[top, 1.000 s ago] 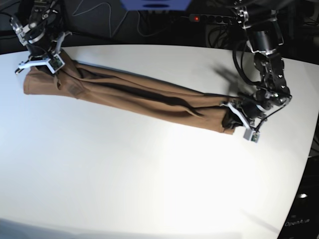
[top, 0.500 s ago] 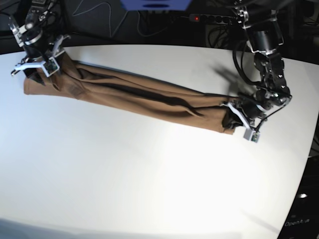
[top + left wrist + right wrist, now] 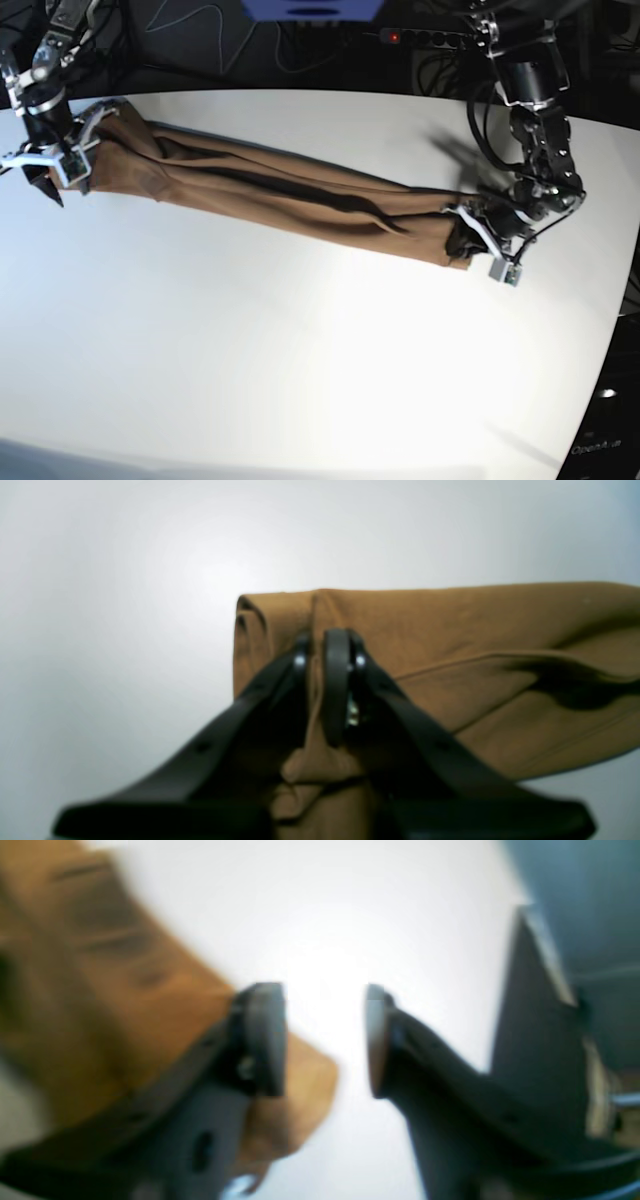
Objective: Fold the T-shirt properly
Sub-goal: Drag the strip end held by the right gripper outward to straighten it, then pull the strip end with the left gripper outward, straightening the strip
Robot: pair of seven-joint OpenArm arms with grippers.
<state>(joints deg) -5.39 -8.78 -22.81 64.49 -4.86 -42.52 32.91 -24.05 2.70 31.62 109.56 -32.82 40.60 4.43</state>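
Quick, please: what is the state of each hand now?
Left hand: closed, holding the T-shirt.
Right hand: open, nothing between the fingers.

T-shirt [image 3: 290, 195] laid out as long narrow band across worktop [image 3: 300, 380], running from far left corner down toward right side in base view. Left gripper [image 3: 478, 238] at band's right end, clamped on cloth there. Right gripper [image 3: 50, 165] at band's left end, near worktop's far left edge, cloth beside one finger, none between. Power strip [image 3: 420, 38] behind worktop, off its far edge.
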